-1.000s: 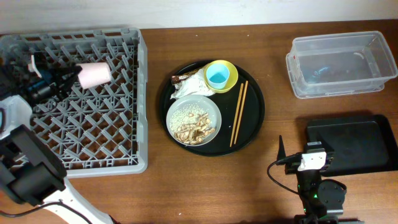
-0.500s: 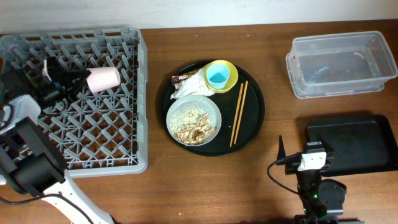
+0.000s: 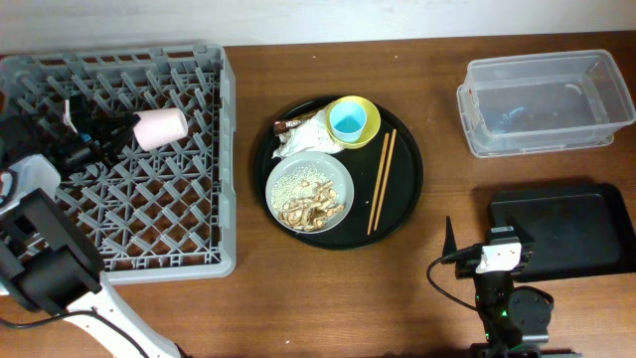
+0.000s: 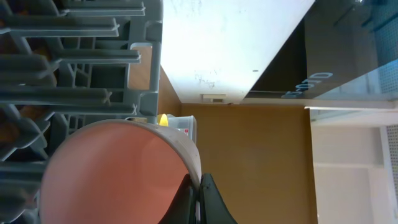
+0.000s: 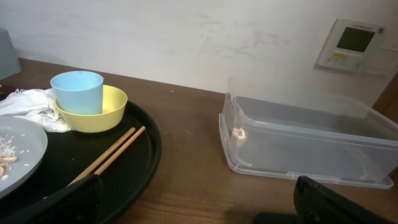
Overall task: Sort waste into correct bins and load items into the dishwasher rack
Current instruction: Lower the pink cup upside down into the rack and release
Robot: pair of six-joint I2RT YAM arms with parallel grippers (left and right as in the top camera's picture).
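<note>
At far left, on the table (image 3: 328, 288): the dishwasher rack (image 3: 149, 261), square, grey, full of pegs. Over its upper left part, the left gripper (image 4: 198, 186), pinched tight on the rim of the pink cup (image 3: 161, 127). Cup on its side, mouth toward the gripper, low over the pegs; touching them or not, cannot tell.

In mid-table, clear of the rack, the round black tray (image 3: 407, 204), carrying:
- small brown snack wrapper (image 3: 286, 125) at the upper left edge
- crumpled white napkin (image 3: 303, 141) just beside the wrapper
- grey-green dish (image 3: 343, 171) below the napkin, with rice grains (image 3: 298, 182) and brownish scraps (image 3: 313, 211) on it
- light blue cup (image 3: 348, 121), upright inside the yellow bowl (image 3: 371, 125), at the top
- chopsticks (image 3: 382, 181), side by side, right of the dish

Farther right, the clear tub (image 3: 545, 139) at the back; nearer, apart from it, the shallow black tray (image 3: 566, 231). Just beside that tray, the right gripper (image 5: 196, 186), jaws spread wide, nothing between them.
</note>
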